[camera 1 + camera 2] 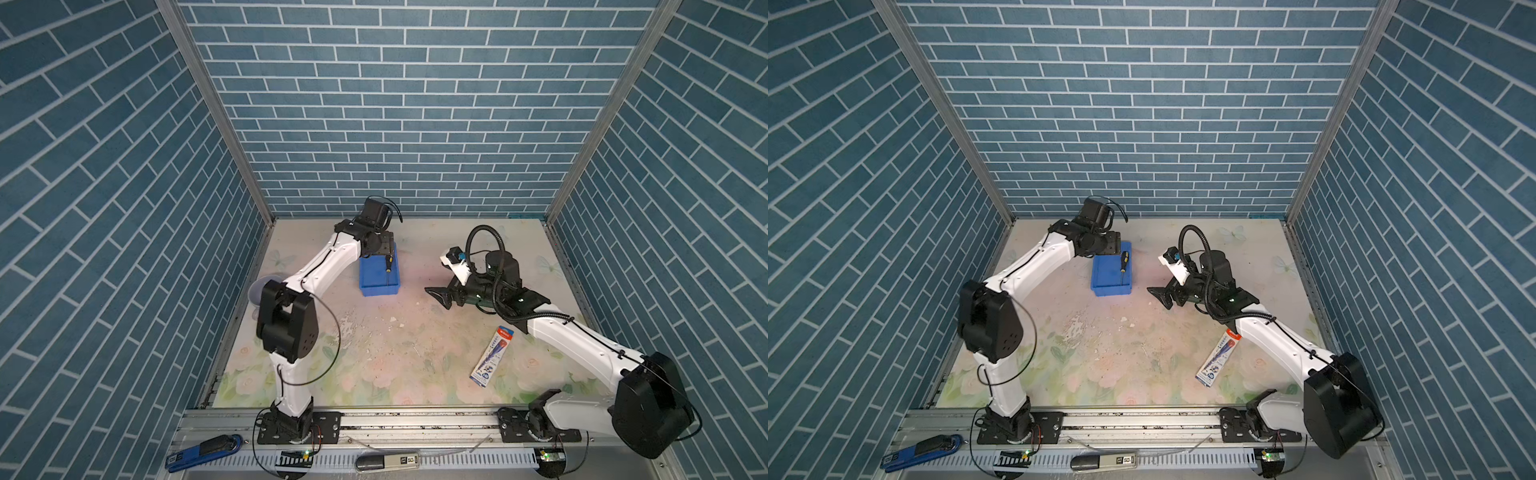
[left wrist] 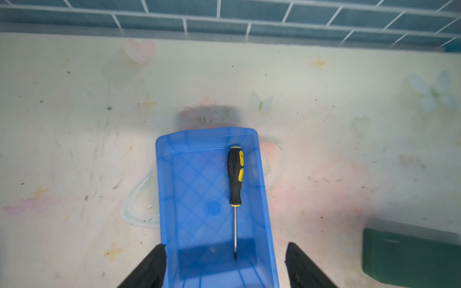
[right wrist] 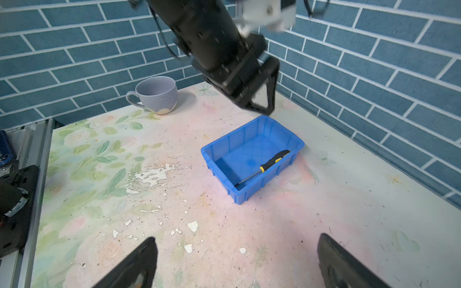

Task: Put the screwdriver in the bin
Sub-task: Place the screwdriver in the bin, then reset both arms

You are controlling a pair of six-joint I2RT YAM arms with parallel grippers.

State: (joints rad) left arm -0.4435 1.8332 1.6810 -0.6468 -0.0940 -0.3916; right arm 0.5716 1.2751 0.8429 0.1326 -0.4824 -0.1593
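The screwdriver (image 2: pixel 235 174), black handle with yellow accents and a thin shaft, lies flat inside the blue bin (image 2: pixel 197 179), along one long wall. Both top views show it there too, the screwdriver (image 1: pixel 388 266) (image 1: pixel 1123 262) in the bin (image 1: pixel 368 276) (image 1: pixel 1105 277). My left gripper (image 2: pixel 225 245) hangs open above one end of the bin, its fingers apart on either side and holding nothing. From the right wrist view, the left gripper (image 3: pixel 262 99) is clear of the screwdriver (image 3: pixel 272 161). My right gripper (image 3: pixel 237 239) (image 1: pixel 435 297) is open and empty over the table, right of the bin.
A lavender mug (image 3: pixel 157 94) stands at the left edge behind the left arm. A dark green case (image 2: pixel 409 256) sits near the bin. A packaged pen (image 1: pixel 492 357) lies at the front right. A blue utility knife (image 1: pixel 203 451) rests on the front rail. Brick walls enclose three sides.
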